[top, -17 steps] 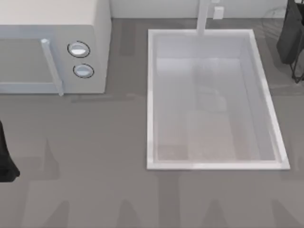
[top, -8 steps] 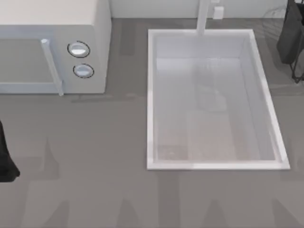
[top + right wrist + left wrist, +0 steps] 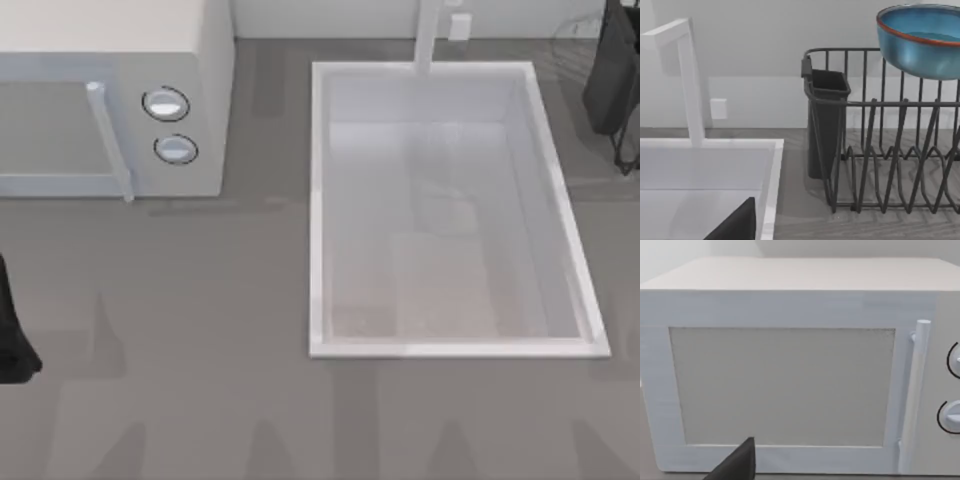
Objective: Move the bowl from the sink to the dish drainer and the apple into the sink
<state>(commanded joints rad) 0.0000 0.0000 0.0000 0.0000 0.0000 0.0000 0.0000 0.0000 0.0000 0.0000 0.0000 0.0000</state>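
one white sink [image 3: 318,200] lies bare, no apple in it. beside it, the dish drainer [image 3: 880,150] sits under the blue bowl [image 3: 920,40], apparently carried over for setting down; whether fingers grip it, i cannot tell.

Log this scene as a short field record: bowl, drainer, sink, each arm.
bowl: blue bowl at the top of the dish drainer, above its wires
sink: sink basin holds nothing
microwave: microwave door shut
left arm: parked at the table's left edge
right arm: at the far right, by the dish drainer
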